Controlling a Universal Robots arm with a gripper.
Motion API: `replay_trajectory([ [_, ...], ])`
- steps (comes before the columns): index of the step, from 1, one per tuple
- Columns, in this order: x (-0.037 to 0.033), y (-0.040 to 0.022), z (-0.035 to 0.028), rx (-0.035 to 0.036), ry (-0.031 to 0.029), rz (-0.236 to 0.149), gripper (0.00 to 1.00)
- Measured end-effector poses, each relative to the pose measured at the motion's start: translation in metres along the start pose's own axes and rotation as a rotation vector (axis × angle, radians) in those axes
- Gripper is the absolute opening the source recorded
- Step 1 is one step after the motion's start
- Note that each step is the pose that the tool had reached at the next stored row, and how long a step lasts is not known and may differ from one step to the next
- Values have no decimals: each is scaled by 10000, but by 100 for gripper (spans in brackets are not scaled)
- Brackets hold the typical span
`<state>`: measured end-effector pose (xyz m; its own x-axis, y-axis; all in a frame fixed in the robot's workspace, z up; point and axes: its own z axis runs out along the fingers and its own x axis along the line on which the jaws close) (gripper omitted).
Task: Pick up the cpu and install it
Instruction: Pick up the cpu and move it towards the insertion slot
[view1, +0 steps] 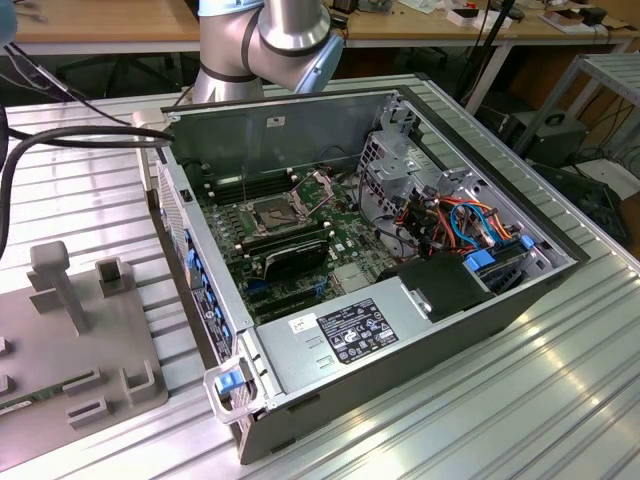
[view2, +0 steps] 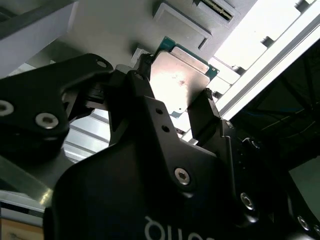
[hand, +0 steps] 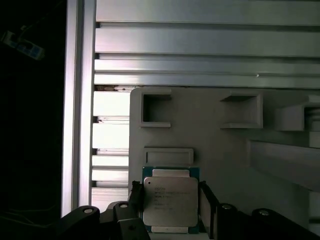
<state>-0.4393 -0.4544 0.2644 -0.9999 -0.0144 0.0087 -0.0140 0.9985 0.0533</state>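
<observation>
The cpu (hand: 170, 201), a flat square chip with a silver-grey metal face and a green rim, sits between my gripper's (hand: 170, 197) two black fingers. Both fingers press on its opposite edges, so the gripper is shut on it. In the second wrist view the same cpu (view2: 181, 79) shows its bright metal face between the fingertips (view2: 206, 100), with the gripper (view2: 176, 82) closed around it. Behind the chip lies the grey fixture tray (hand: 210, 115). In the exterior view the dark square socket (view1: 275, 213) on the motherboard stands with its metal frame (view1: 318, 182) hinged up.
The open computer case (view1: 400, 300) lies on a ribbed aluminium table (view1: 480, 420), with memory sticks (view1: 292, 262), cables (view1: 460, 222) and a power supply (view1: 345, 335) inside. The grey fixture tray (view1: 80, 330) with its raised blocks is at the exterior view's left. The arm (view1: 275, 35) rises behind the case.
</observation>
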Motion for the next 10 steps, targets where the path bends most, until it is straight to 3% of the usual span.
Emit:
replay_trajectory([
  [5, 1, 6, -106, 1, 1, 0, 55],
  [10, 0, 6, -112, 0, 0, 0, 55],
])
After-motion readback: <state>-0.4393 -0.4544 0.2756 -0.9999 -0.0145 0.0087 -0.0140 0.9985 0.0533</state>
